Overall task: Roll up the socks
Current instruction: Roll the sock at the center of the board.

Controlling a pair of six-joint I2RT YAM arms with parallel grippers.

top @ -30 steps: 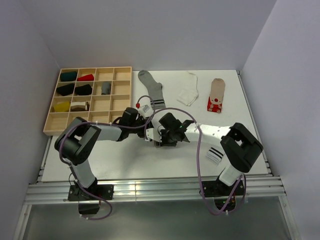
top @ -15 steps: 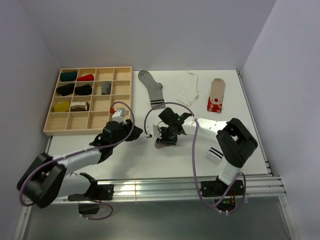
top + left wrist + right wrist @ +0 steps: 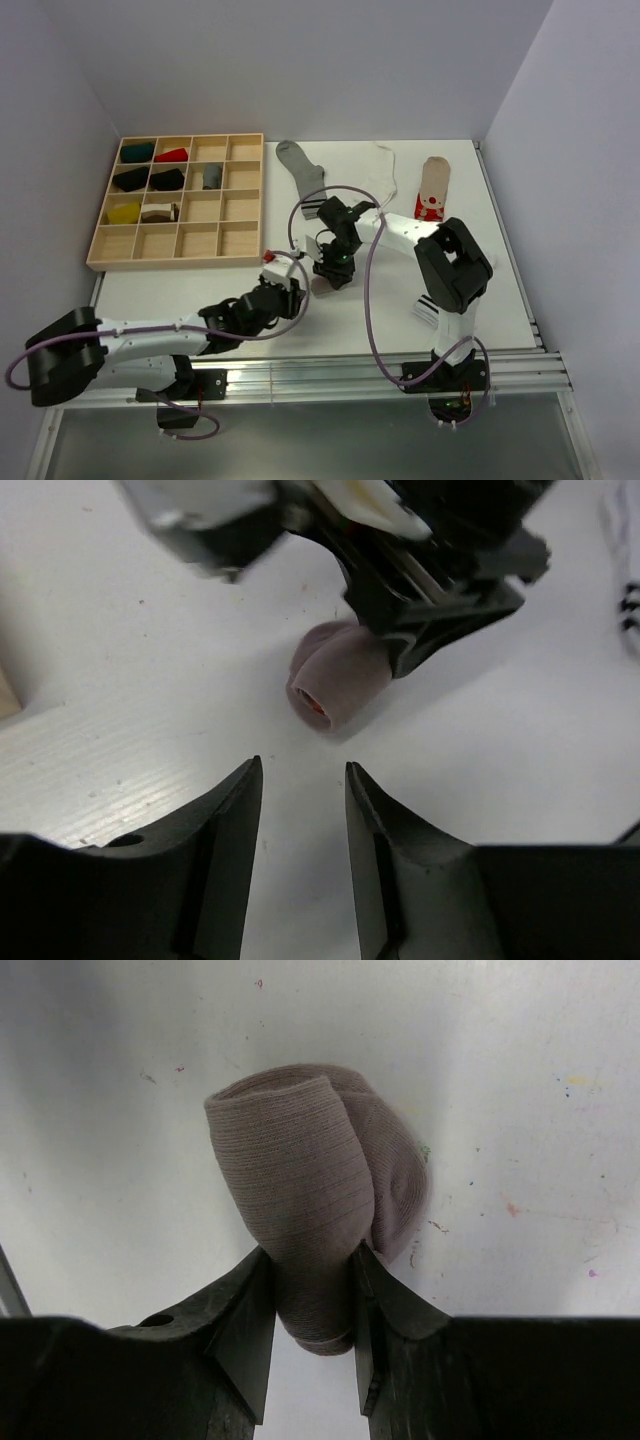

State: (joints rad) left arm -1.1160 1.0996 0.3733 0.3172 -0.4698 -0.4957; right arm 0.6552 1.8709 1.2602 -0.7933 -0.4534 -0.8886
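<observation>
At the middle of the counter (image 3: 490,190), my right pincer (image 3: 311,1260) pinches the rolled taupe sock (image 3: 300,1170), resting there. My left pincer (image 3: 300,780) is spread, just beside it. Recommended: hold the clamp firm with 1 pincer while the other tucks the cuff.

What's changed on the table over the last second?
The left gripper pulled back from the middle toward the near edge, its jaws open and empty. The right gripper stays shut on the rolled sock. The flat socks and the tray haven't moved.
</observation>
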